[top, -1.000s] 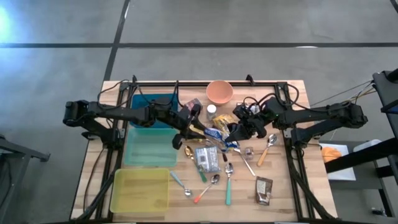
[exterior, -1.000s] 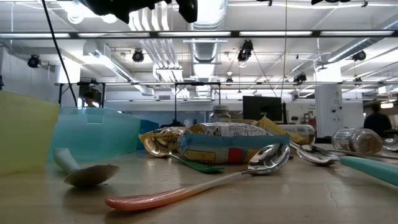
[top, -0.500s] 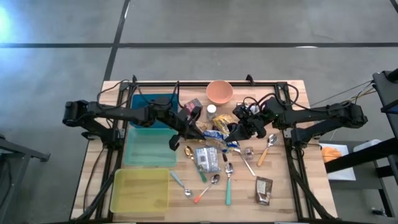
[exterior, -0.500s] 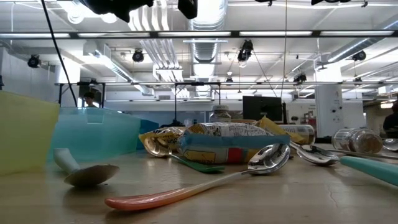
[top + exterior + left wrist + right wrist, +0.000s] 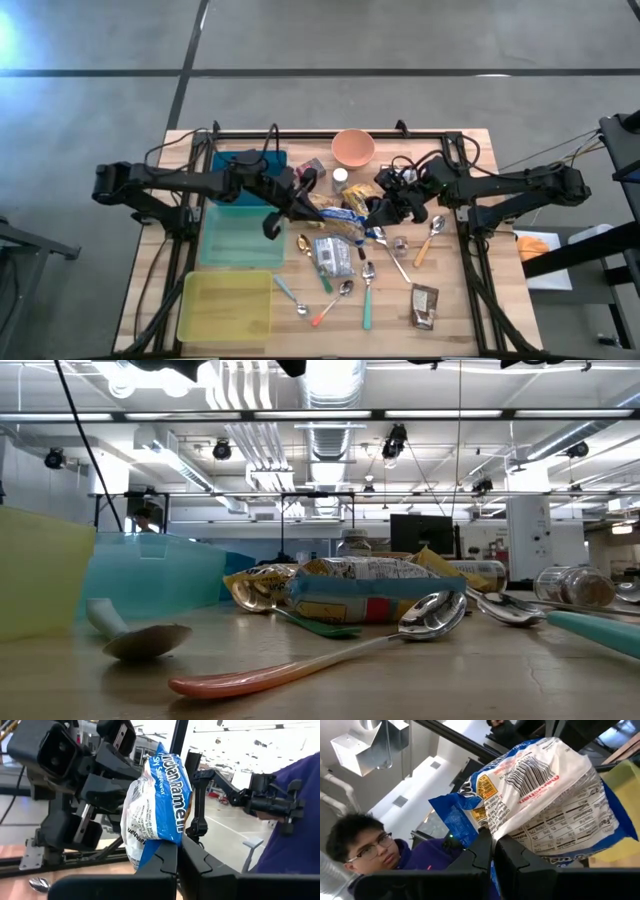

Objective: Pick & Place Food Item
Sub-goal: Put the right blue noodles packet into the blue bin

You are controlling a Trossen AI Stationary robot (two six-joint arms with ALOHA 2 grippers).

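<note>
A wooden desk [image 5: 445, 330] on a grey concrete floor carries spoons, snack packets, a pink bowl [image 5: 352, 147] and coloured bins [image 5: 226, 306]. At its middle, both the left end effector [image 5: 300, 201] and the right end effector [image 5: 372, 212] are pressed together, each pinching the blue-and-white ramen bag [image 5: 159, 807]. In the overhead view the bag is hard to single out among the packets.

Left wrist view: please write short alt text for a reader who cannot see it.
The left gripper is shut on the edge of a blue and white ramen packet. The right gripper holds the packet's far side, above the wooden table.
</note>
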